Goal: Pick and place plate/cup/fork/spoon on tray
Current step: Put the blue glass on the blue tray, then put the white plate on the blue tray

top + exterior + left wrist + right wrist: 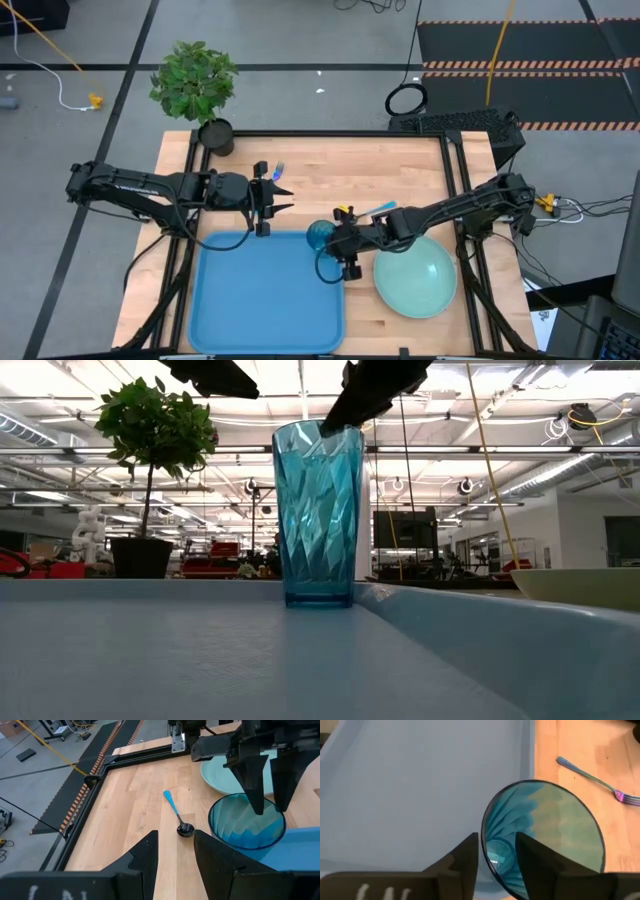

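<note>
The teal cup [319, 235] stands upright on its base in the far right corner of the blue tray [265, 290]. My right gripper [496, 850] is open at the cup's rim, one finger inside the cup [545, 835] and one outside. The mint plate [415, 278] lies on the table to the right of the tray. The spoon [176, 815] lies on the wood beyond the cup. The fork [278, 170] lies on the wood past the tray's far edge. My left gripper [283, 198] is open and empty above the tray's far edge. My right gripper comes at the cup's rim [485, 832] from above and from the table's right, its fingers apart on either side of the wall. I cannot tell whether a finger touches the wall. The cup stands upright on the tray.
A potted plant [215, 135] stands at the table's far left corner. The table's black frame rails [455, 180] run along the far and side edges. Bare wood lies between the fork and the spoon.
</note>
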Controlling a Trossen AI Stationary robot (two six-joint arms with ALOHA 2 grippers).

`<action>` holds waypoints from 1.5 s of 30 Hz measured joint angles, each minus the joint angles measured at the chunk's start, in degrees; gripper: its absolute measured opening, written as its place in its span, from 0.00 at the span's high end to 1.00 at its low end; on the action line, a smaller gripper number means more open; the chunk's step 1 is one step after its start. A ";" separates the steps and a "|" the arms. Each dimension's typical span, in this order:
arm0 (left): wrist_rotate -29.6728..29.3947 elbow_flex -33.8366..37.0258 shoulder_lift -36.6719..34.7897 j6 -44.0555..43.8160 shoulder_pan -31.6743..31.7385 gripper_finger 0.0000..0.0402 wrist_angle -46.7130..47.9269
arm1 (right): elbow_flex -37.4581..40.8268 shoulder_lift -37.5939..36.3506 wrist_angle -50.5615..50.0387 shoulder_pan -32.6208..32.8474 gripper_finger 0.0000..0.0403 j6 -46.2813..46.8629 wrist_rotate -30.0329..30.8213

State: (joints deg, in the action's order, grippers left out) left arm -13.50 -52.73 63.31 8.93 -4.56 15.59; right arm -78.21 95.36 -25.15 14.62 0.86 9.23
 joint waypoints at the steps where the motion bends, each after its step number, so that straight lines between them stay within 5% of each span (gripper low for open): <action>1: 0.00 0.00 0.00 0.00 -0.01 0.68 0.00 | 0.02 -0.24 0.14 0.02 0.67 0.03 0.00; 14: 0.17 0.00 0.00 -1.69 -0.03 0.68 0.59 | 0.02 -7.82 -2.17 4.37 0.57 6.37 2.73; 24: 0.17 0.00 0.00 -7.38 -3.94 0.68 0.59 | 0.02 -9.60 -16.59 14.48 0.57 26.79 8.69; 45: -10.56 0.01 1.65 -16.92 -19.09 0.68 -5.21 | -0.03 2.03 -20.14 36.79 0.57 59.20 11.50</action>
State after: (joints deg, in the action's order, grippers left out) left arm -24.06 -52.72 64.96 -7.99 -23.65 10.38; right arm -78.24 97.39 -45.29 51.41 60.07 20.73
